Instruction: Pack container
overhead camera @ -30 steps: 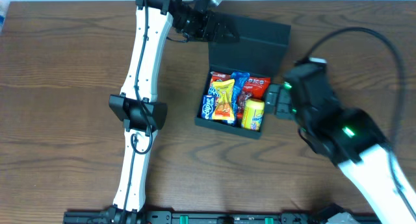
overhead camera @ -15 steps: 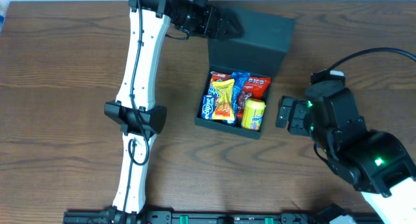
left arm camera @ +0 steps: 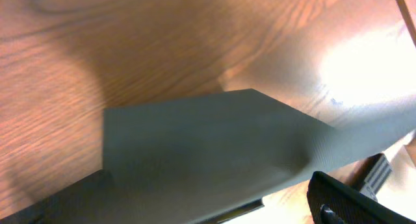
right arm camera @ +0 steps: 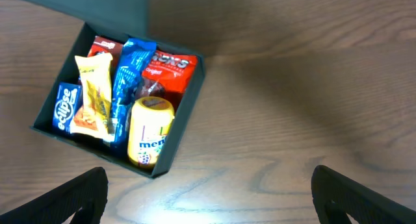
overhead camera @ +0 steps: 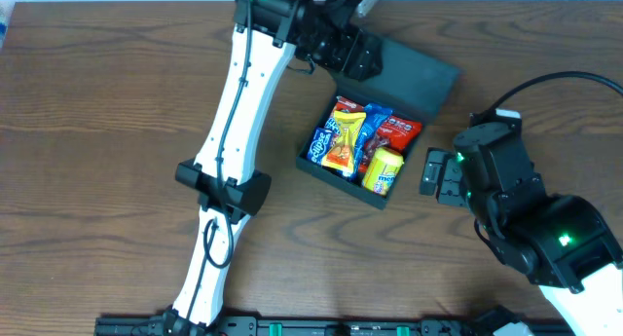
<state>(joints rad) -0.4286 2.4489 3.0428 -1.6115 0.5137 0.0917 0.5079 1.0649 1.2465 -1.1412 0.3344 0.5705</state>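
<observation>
The container [overhead camera: 362, 153] sat on the brown table [overhead camera: 117, 102], just ahead of the right pincer [overhead camera: 435, 172], near it but not touching. The right pincer's two fingers [right arm camera: 75, 199] were spread wide with nothing between them. From the right wrist view, the container [right arm camera: 184, 117] lay ahead of the right pincer [right arm camera: 208, 185] and a bit to one side, with its top open.

Snacks filled it. A blue pack [right arm camera: 65, 107] by the wall farthest from the pincer said "eclipse" in white letters. Next to it lay a yellow and orange packet [right arm camera: 94, 94], its words too small to read. A long blue packet [right arm camera: 130, 74] lay beside that one. A red bag [right arm camera: 170, 67] had white writing, too blurred to read. The yellow tube [right arm camera: 151, 130] was closest to the pincer, and its label looked like "men".

The lid [overhead camera: 409, 73] stood open at the far side, under the left pincer [overhead camera: 355, 54]. The left pincer [left arm camera: 195, 204] had its fingers [left arm camera: 351, 198] wide too, with the lid [left arm camera: 208, 146] flat below them. I could not tell if they touched it.
</observation>
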